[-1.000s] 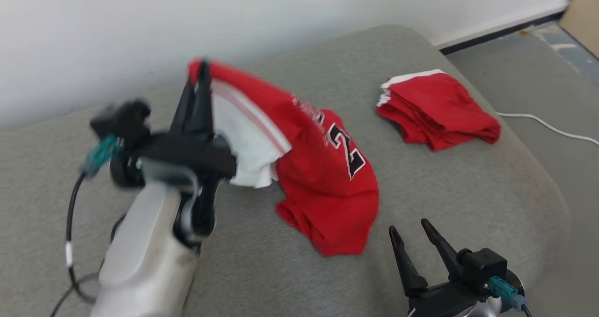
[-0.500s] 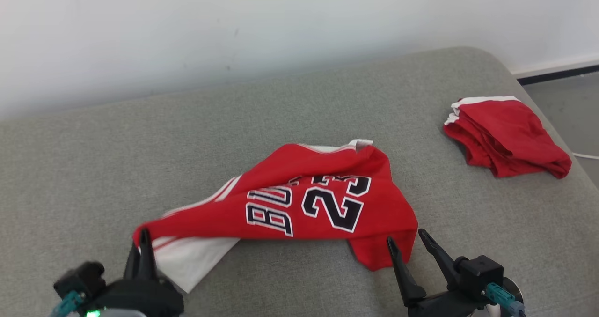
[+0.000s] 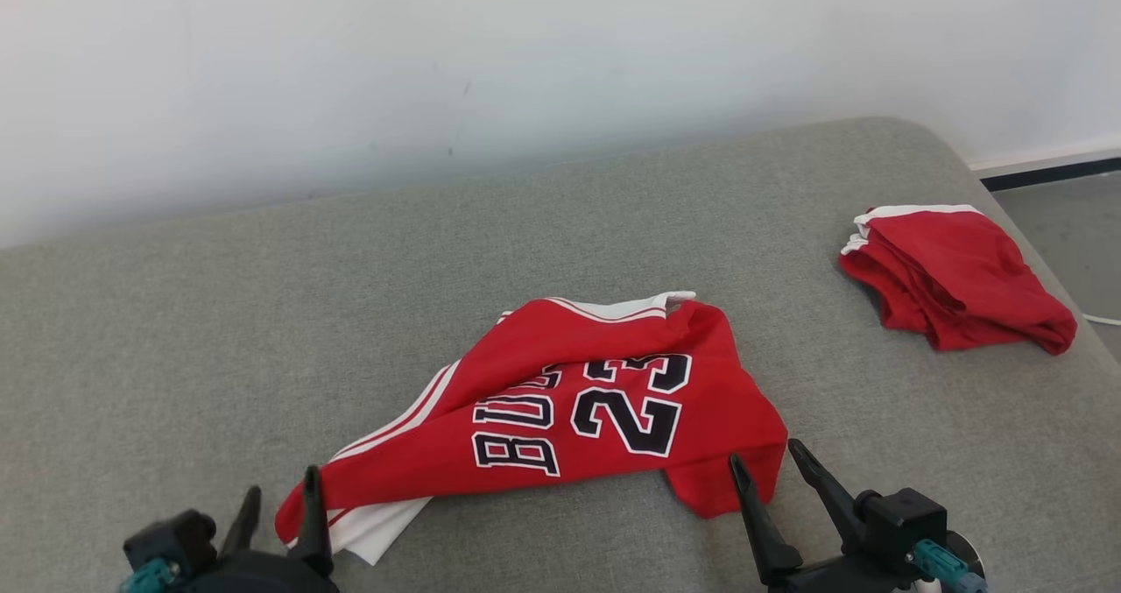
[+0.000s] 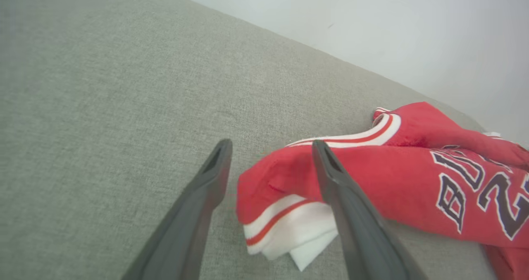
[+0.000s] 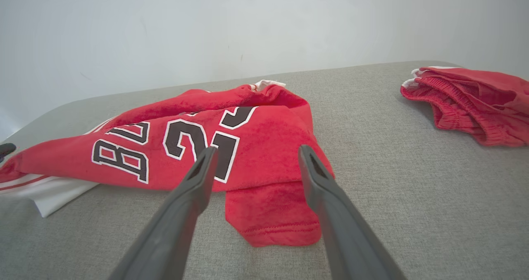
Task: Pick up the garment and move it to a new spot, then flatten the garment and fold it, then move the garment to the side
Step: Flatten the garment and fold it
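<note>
The garment, a red jersey (image 3: 578,400) with white trim and dark "23" lettering, lies crumpled on the grey cushion (image 3: 175,330). My left gripper (image 3: 282,483) is open at the jersey's near-left corner. In the left wrist view that red-and-white corner (image 4: 281,180) lies between the spread fingers of the left gripper (image 4: 271,144), loose on the cushion. My right gripper (image 3: 764,453) is open at the jersey's near-right edge. The right wrist view has the right gripper (image 5: 257,149) straddling a red flap of the jersey (image 5: 248,139), with nothing held.
A folded red garment with white trim (image 3: 955,286) rests near the cushion's right end and also shows as a folded red garment (image 5: 475,102) in the right wrist view. A pale wall (image 3: 525,67) runs behind. Floor and a white cable (image 3: 1103,319) lie past the right edge.
The left gripper brought the jersey down from mid-air onto the cushion's front, then opened and let go of its corner. The camera turned. The right gripper shifted a little.
</note>
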`<state>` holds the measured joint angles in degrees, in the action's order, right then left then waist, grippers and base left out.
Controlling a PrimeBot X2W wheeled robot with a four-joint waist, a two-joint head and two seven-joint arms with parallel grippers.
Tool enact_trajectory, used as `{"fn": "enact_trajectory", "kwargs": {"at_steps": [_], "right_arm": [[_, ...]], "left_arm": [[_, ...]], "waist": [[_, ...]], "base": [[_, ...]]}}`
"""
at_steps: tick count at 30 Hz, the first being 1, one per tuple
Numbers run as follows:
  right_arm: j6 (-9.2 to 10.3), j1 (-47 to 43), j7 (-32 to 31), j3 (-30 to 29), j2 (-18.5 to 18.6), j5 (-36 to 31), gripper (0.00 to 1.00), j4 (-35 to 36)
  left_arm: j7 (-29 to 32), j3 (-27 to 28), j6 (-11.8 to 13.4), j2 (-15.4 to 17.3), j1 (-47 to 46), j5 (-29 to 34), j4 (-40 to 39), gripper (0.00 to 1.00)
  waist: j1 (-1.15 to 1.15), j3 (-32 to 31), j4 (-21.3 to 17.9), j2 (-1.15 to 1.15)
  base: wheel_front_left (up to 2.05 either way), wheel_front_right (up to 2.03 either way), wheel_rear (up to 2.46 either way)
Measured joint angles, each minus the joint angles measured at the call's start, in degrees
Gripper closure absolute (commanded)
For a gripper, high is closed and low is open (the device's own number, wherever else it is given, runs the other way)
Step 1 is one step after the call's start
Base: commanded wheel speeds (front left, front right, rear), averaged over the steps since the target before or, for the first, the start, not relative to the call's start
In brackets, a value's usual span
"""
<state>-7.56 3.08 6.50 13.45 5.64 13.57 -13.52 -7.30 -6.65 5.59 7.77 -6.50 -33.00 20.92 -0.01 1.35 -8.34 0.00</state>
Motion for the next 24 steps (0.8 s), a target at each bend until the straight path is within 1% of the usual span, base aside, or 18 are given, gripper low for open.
{"fn": "enact_trajectory", "kwargs": {"at_steps": [1, 2, 4, 6, 8, 10, 14, 18, 21, 24], "right_arm": [[0.00, -0.02, 0.00, 0.02, -0.02, 0.01, 0.00, 0.08], [0.00, -0.02, 0.00, 0.02, -0.02, 0.01, 0.00, 0.08], [0.00, -0.06, 0.02, -0.24, -0.07, 0.02, 0.00, 0.18], [0.00, -0.05, 0.09, -0.40, -0.12, 0.03, 0.00, 0.18], [0.00, 0.04, 0.15, -0.23, -0.32, 0.03, 0.00, 0.16], [0.00, 0.29, 0.35, -0.15, -0.43, 0.04, 0.00, 0.10], [0.00, 1.41, 0.65, 0.19, -0.64, 0.04, 0.00, -0.01], [0.00, 3.11, 1.18, 0.91, -0.87, 0.08, 0.00, -0.19], [0.00, 3.67, 1.72, 0.89, -1.02, 0.20, 0.00, -0.64], [0.00, 3.78, 2.60, 0.19, -1.12, 0.38, 0.00, -1.30]], "left_arm": [[0.53, -0.33, 0.66, 0.62, 0.02, 1.20, -1.38, 0.00], [0.53, -0.33, 0.66, 0.62, 0.02, 1.20, -1.38, 0.00], [1.03, -0.57, 2.75, 1.96, -0.08, 3.14, -4.63, 0.00], [2.15, -0.82, 3.87, 2.67, -0.73, 4.33, -7.46, 0.00], [4.53, -2.12, 3.48, 2.67, -3.03, 4.35, -9.43, 0.00], [8.29, -4.16, 2.78, 2.56, -6.74, 4.52, -9.37, 0.00], [16.00, -7.48, 0.83, 1.24, -14.61, 3.87, -3.33, 0.00], [23.04, -8.87, 0.36, 0.66, -21.75, 2.67, 5.20, 0.00], [27.86, -9.49, -0.08, 1.25, -25.10, 2.30, 9.93, 0.00], [31.19, -9.98, -0.04, 2.35, -27.23, 2.32, 12.66, 0.00]], "waist": [[0.00, 0.00, -0.13, 0.00], [0.00, 0.00, -0.13, 0.00], [0.00, 0.11, -0.42, 0.00], [0.00, 0.39, -0.71, 0.00], [0.00, 0.83, -1.05, 0.00], [0.00, 1.32, -1.54, 0.00], [0.00, 2.31, -3.11, 0.00], [0.01, 3.52, -5.56, 0.00], [0.01, 4.52, -7.79, 0.00], [0.01, 5.58, -10.03, 0.00]], "base": [[0.00, 0.00, 0.00], [0.00, 0.00, 0.00], [0.00, 0.00, 0.00], [0.00, 0.00, 0.00], [0.00, 0.00, 0.00], [0.00, 0.00, 0.00], [0.00, 0.00, 0.00], [0.00, 0.00, 0.00], [0.00, 0.00, 0.00], [0.00, 0.00, 0.00]]}}
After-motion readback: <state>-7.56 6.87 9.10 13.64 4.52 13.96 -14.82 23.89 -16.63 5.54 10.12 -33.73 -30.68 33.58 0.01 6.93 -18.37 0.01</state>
